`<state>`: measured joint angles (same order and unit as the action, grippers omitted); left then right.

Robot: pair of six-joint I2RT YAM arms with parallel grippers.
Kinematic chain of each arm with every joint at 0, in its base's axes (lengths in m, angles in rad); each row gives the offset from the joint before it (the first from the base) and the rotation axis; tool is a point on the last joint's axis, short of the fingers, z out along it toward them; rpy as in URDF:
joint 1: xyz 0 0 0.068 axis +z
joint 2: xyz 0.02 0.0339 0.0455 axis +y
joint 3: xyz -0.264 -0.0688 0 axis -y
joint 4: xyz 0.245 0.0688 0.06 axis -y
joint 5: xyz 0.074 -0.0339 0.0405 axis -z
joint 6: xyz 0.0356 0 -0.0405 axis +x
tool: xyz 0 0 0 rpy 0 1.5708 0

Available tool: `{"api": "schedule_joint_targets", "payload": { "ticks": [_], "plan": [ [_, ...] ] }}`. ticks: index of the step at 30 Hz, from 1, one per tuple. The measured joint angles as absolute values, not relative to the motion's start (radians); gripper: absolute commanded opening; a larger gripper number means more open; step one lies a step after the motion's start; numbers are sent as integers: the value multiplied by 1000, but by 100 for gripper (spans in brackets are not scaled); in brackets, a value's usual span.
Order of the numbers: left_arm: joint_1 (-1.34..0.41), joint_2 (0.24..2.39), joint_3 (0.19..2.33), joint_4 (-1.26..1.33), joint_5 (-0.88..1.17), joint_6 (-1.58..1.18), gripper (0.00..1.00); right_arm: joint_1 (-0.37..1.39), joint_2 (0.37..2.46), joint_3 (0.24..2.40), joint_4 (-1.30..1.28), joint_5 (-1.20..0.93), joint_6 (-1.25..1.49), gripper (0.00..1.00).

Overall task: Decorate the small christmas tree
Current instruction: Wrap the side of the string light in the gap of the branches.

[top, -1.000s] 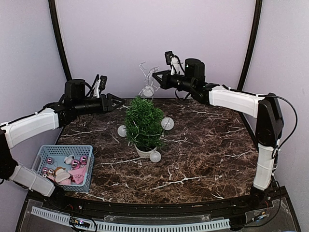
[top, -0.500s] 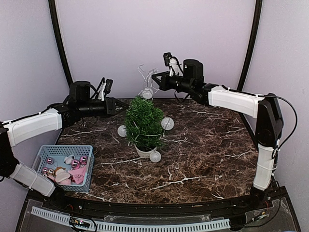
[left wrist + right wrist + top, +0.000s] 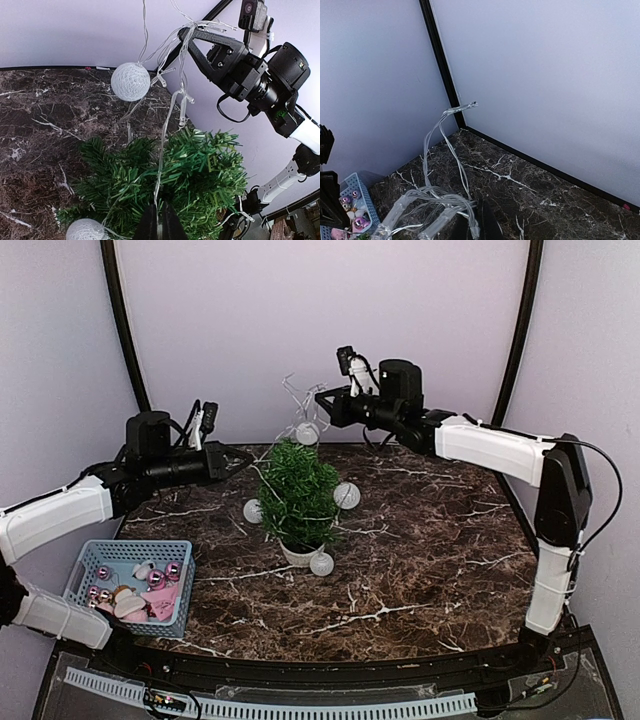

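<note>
The small christmas tree [image 3: 298,495] stands in a white pot [image 3: 298,554] mid-table, a clear light string with white balls [image 3: 347,495] draped round it. My left gripper [image 3: 243,457] is level with the tree's top on its left, shut on a strand of the string. In the left wrist view the gripper [image 3: 159,224] pinches the wire [image 3: 165,150] over the tree [image 3: 200,175]. My right gripper [image 3: 322,400] hovers behind and above the tree, shut on a looped bundle of the string [image 3: 297,395]. The right wrist view shows that bundle [image 3: 435,200] at the gripper [image 3: 479,225].
A blue basket [image 3: 130,585] with pink baubles and other ornaments sits at the front left, also seen as the basket [image 3: 351,200] in the right wrist view. One white ball [image 3: 130,81] hangs from the bundle behind the tree. Walls and black frame posts close the back.
My left gripper's jaws have gone from open to shut on the string wire beside the tree top. The right arm has hardly moved.
</note>
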<state>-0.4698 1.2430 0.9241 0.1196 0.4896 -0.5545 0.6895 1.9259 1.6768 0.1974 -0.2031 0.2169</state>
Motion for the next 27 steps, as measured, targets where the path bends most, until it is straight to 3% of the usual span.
{"api": "schedule_joint_targets", "payload": {
  "ticks": [17,27],
  "plan": [
    [-470,1200,833,143,428,-570,0,735,1885,1677,97,-104,136,0],
    [-470,1326,849,196,426,-588,0,737,1885,1675,43,2,140,0]
  ]
}}
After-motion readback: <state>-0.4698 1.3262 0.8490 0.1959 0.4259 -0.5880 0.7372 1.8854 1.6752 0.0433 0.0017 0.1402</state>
